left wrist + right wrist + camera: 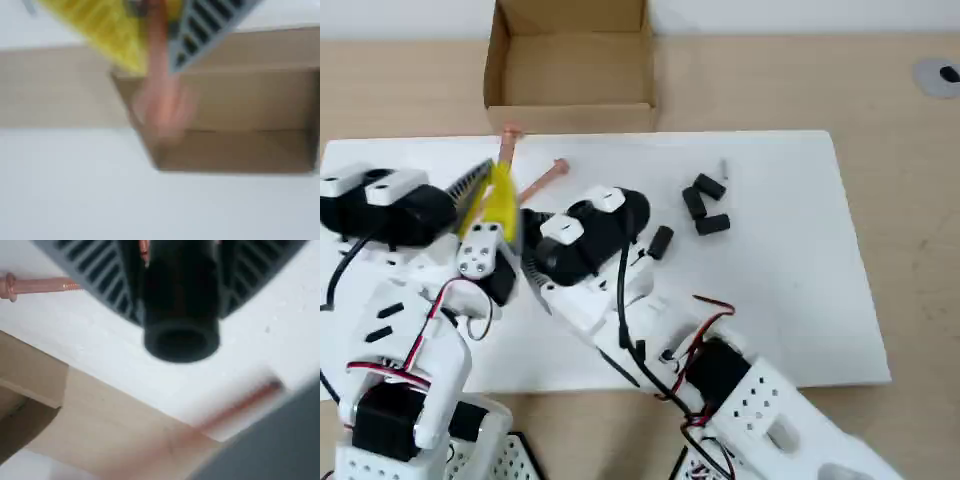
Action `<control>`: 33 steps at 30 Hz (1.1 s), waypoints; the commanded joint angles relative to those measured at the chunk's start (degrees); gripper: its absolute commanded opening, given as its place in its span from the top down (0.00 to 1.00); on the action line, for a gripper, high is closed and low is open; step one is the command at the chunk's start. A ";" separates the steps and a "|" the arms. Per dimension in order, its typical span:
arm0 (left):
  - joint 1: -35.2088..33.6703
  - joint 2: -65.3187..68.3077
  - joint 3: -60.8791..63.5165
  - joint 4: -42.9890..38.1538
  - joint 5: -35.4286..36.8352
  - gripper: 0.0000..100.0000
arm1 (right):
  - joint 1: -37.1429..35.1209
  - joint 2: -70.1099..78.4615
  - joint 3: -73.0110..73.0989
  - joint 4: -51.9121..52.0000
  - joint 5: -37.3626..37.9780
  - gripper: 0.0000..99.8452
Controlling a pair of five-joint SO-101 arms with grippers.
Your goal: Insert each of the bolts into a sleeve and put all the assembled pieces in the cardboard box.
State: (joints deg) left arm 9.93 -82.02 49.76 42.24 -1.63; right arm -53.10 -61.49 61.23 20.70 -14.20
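Left wrist view: we found the left gripper (pixel 156 30) clenched on a copper-coloured metal bolt (pixel 162 85), held near a front corner of the open brown cardboard box (pixel 235 145). The right gripper (pixel 181 290) clamped a black cylindrical sleeve (pixel 181 335) above the white board (pixel 280 315). A second copper bolt (pixel 40 285) lay on that board, and loose black sleeves (pixel 712 225) lay farther off.

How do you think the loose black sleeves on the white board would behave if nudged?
The sleeves look like short cylinders lying on their sides, so they would probably roll on the flat board. They are small, so likely light and easily scattered. The held sleeve shows an unsquashed round bore, suggesting stiffness.
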 commanded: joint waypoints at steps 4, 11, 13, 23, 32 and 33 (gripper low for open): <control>-2.55 0.75 -1.93 -1.32 -0.70 0.99 | -0.48 -0.57 -0.75 -1.85 0.53 0.99; -2.46 0.84 -2.29 -1.41 -0.70 0.99 | -0.48 -0.57 -0.75 -1.67 0.53 0.99; -2.55 0.84 -2.29 -1.41 -0.70 0.99 | -0.22 -0.57 -0.66 -1.49 0.53 0.99; -12.31 19.38 4.13 -1.14 6.42 0.91 | 10.15 -0.66 -0.75 -1.41 0.62 0.99; -13.19 54.11 -10.29 3.52 2.29 0.89 | 18.95 -0.66 -0.75 -1.41 0.62 0.99; -13.01 57.19 -12.92 5.19 0.88 0.89 | 18.95 -0.66 -0.75 -1.41 0.62 0.99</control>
State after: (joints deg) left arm -2.99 -33.49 45.71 44.44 2.15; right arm -35.25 -61.49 61.23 20.53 -14.20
